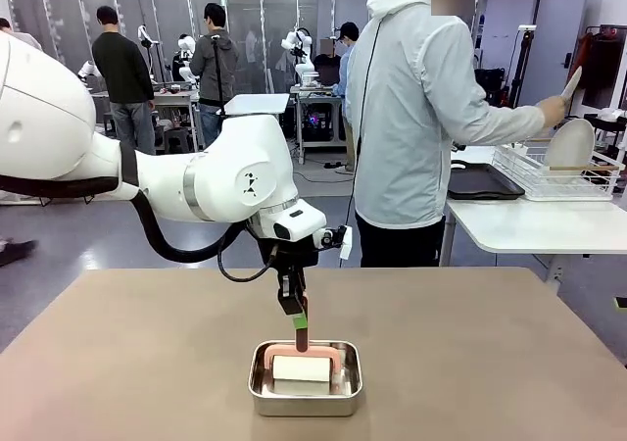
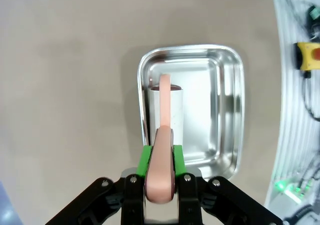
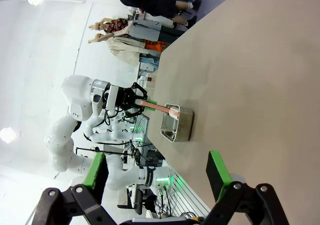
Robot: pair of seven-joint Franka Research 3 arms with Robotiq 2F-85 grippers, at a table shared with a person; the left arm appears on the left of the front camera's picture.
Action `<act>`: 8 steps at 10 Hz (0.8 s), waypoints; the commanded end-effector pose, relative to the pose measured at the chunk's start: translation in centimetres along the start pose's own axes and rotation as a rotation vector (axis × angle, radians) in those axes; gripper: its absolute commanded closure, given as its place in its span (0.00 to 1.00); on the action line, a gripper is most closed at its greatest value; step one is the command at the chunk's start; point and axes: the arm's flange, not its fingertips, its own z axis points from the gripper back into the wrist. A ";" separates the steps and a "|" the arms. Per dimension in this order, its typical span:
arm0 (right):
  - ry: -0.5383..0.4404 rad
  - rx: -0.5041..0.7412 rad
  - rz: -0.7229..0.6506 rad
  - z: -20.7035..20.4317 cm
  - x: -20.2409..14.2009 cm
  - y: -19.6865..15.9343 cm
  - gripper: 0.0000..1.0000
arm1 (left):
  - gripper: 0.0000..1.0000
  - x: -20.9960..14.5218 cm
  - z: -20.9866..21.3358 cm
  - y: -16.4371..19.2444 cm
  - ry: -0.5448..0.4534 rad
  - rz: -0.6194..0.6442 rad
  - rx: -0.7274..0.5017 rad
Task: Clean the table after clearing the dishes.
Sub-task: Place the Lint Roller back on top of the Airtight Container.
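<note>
Table [image 1: 490, 343], taupe top: bare on all sides of one obstacle, a steel pan [image 1: 305, 392] near the robot-side edge at centre. Above the pan, at its 12 o'clock, the left gripper [image 1: 300, 333] and arm block passage, clamped on a pink handle [image 2: 162, 150]. Open runs at 3 and 9 o'clock.

Left tool [image 1: 300, 335] clamped, right tool [image 3: 155, 185] spread.
</note>
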 end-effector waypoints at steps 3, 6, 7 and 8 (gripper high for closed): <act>0.008 0.001 0.019 0.1 -0.3 0.2 0.00 | 0.79 -0.3 -1.3 1.8 0.043 0.052 -0.040; 0.008 0.001 0.019 0.1 -0.3 0.2 0.00 | 0.79 -0.1 -0.5 1.9 0.030 0.059 -0.005; 0.008 0.001 0.019 0.1 -0.3 0.2 0.00 | 0.66 -0.2 -0.1 2.0 0.032 0.070 0.013; 0.008 0.001 0.019 0.1 -0.3 0.2 0.00 | 0.55 -0.2 0.2 2.1 0.026 0.078 0.029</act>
